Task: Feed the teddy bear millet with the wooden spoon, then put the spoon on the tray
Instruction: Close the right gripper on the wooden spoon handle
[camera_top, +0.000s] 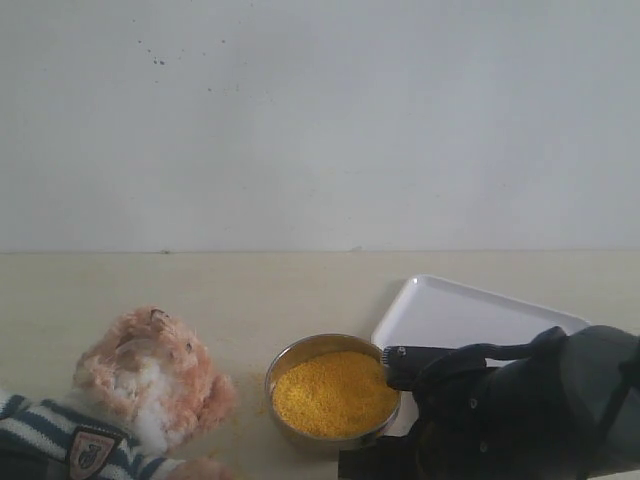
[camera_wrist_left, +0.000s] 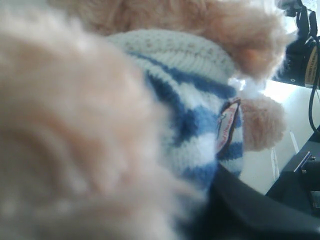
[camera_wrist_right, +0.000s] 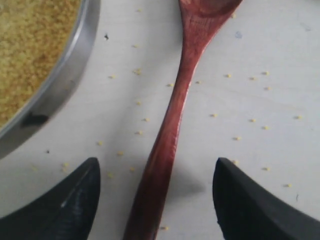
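Presently the right gripper (camera_wrist_right: 156, 165) stands partly open over the table (camera_top: 250, 290). Its two dark fingers (camera_wrist_right: 70, 205) sit one on each side of the wooden spoon (camera_wrist_right: 185, 75) and neither touches it. The spoon lies flat on the table. Its thin handle runs between the fingers with a gap on both sides, and its oval bowl end points away from the gripper. This gripper holds nothing.

The metal bowl (camera_wrist_right: 70, 75) sits just beside this gripper, on the side toward the bear, close to the spoon but not touching it. The millet (camera_top: 335, 393) fills it as a yellow heap. Loose grains (camera_wrist_right: 252, 120) are scattered on the table around the spoon handle, in front of both fingers.

In the exterior view the right arm (camera_top: 520, 410) reaches in low, close to the bowl's rim. The tray (camera_top: 450, 315) lies beyond the arm, toward the wall, partly hidden by it. The part that shows carries nothing.

The teddy bear (camera_top: 150, 385) is well apart from the right gripper, on the far side of the bowl, with its head tilted. In the left wrist view its fur and striped shirt (camera_wrist_left: 200, 100) fill nearly the whole picture, and the badge (camera_wrist_left: 227, 125) is visible at close range. The bear is pressed right up against the left gripper. The jaws themselves are not visible, so I cannot tell whether they are wide, narrow or closed on the bear. A dark shape (camera_wrist_left: 250, 210) by the shirt's hem cannot be identified.
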